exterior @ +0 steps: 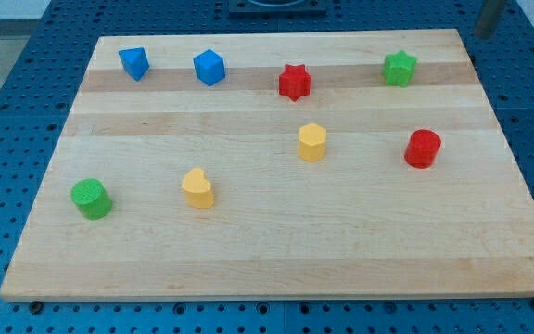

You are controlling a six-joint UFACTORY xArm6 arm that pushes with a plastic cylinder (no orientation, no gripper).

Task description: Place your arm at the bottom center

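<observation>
We can see my tip just off the wooden board (pixel 276 250), at the top right. 8 blocks sit scattered: 2 blue blocks (pixel 134 63) (pixel 209 67), a red star (pixel 294 82) and green star (pixel 400 68) up top; yellow blocks (pixel 311 142) (pixel 197 187), red cylinder (pixel 423 148), green cylinder (pixel 91 199) lower.

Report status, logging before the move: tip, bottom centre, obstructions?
My tip: top right, just off the board. Wooden board bottom centre: no blocks. Nearest: yellow heart-shaped block, left of centre.
</observation>
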